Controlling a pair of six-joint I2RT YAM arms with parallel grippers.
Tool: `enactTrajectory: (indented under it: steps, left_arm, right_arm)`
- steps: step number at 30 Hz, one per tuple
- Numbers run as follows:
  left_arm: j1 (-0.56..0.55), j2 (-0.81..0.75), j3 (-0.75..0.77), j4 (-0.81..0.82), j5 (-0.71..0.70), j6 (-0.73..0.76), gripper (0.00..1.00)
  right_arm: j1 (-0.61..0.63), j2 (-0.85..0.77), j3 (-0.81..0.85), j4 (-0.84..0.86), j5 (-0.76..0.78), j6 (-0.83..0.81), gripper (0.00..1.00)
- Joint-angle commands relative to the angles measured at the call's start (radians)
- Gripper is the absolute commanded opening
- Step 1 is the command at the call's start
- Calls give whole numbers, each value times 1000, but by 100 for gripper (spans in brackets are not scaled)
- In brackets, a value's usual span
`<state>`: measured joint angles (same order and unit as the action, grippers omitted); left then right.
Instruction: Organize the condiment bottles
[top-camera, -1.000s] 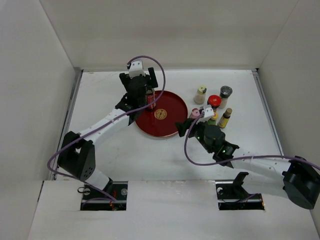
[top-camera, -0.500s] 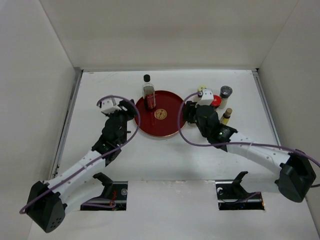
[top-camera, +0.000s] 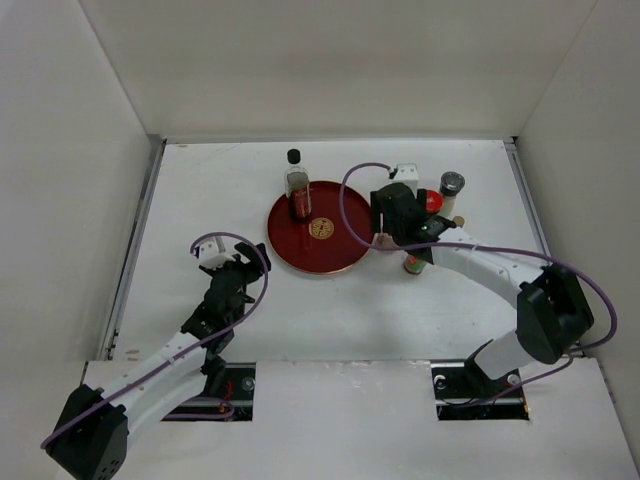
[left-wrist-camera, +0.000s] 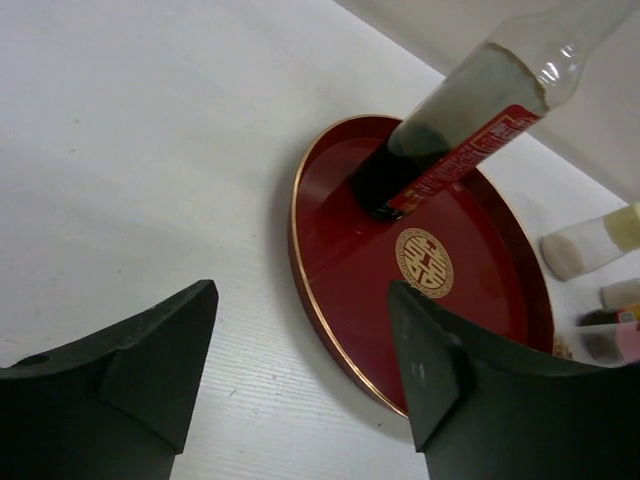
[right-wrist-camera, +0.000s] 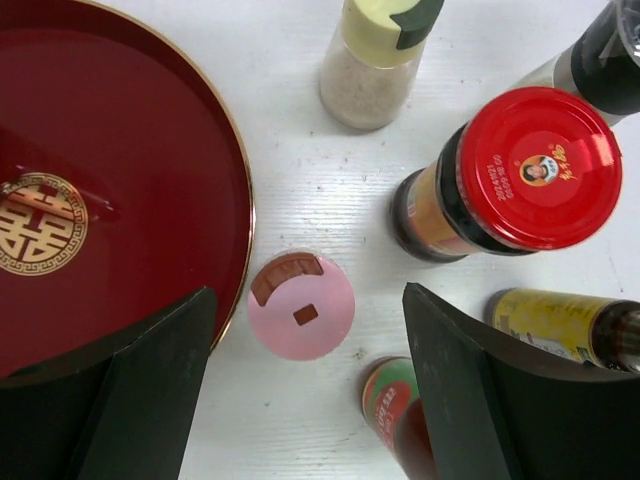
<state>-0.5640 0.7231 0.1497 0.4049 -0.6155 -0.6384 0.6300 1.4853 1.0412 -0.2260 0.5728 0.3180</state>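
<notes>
Fingers (left-wrist-camera: 150, 370) of left gripper (left-wrist-camera: 303, 290) spread wide, nothing between. Beyond tips: red tray (left-wrist-camera: 340, 270), tall clear bottle (left-wrist-camera: 460, 120) standing on its far part.

Right gripper (right-wrist-camera: 307, 293) also wide; pink-capped bottle (right-wrist-camera: 300, 320) between pads, touching neither, just beside tray rim. Outside right finger: yellow-labelled bottle (right-wrist-camera: 550, 325), red-capped jar (right-wrist-camera: 525, 165). Farther ahead: yellow-capped shaker (right-wrist-camera: 375, 55), grey-capped bottle (top-camera: 452, 183).
</notes>
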Motion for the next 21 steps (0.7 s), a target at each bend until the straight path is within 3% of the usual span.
enactTrajectory:
  steps: [1,15,18,21]
  left_arm:
    - [-13,-14,-13,115,59,-24,70]
    - [-23,2,-21,137,68,-27,72]
    - [-26,1,-21,137,69,-27,72]
    - [-26,4,-19,137,69,-27,72]
  right_arm:
    - [-3,36,80,-58,15,24,82]
    - [10,154,137,-72,22,79,76]
    - [13,161,137,-61,16,82,64]
    - [18,162,144,-50,32,82,45]
